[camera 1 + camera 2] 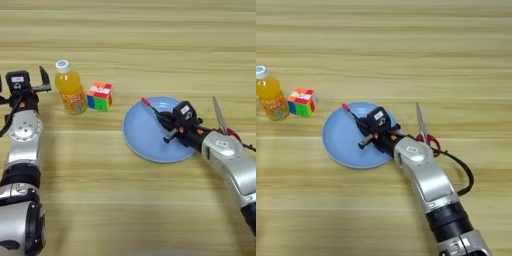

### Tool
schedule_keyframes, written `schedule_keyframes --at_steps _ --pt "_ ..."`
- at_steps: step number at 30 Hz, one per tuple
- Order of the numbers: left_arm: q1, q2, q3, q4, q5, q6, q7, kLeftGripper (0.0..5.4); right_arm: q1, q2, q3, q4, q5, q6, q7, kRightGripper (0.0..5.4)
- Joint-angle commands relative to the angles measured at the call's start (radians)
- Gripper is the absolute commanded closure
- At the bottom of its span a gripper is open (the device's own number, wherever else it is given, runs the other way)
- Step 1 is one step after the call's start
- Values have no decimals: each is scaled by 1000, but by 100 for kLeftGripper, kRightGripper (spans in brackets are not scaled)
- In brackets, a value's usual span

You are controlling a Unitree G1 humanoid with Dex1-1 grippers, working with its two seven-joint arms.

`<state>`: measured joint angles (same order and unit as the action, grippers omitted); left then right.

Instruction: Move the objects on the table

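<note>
The orange-drink bottle stands upright at the left of the table, white cap on top. My left gripper is just left of it, open, fingers spread wide and apart from the bottle. The thin black pen lies slanted over the blue plate, its red end pointing up-left. My right gripper is over the plate's right half, shut on the pen's lower part, which is hidden between the fingers.
A multicoloured puzzle cube sits right beside the bottle. Scissors with red handles lie just right of the plate, behind my right forearm.
</note>
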<state>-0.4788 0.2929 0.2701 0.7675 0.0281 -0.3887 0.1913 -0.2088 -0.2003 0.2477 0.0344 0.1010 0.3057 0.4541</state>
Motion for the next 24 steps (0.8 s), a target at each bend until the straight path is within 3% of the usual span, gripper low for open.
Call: schedule_keyframes --at_steps 1,3,17,24 --pt "3 1 -1 -7 -11 7 2 0 7 -10 4 -8 -10 16 16 493" --pt "3 1 -1 -7 -11 7 3 0 6 -10 1 -11 -9 13 19 493" --pt "4 1 -1 -8 -11 6 1 0 -27 24 -100 -7 0 -162 -43 311" --pt "7 0 -1 -13 -13 4 -1 0 -71 28 -179 95 -8 -226 -114 244"
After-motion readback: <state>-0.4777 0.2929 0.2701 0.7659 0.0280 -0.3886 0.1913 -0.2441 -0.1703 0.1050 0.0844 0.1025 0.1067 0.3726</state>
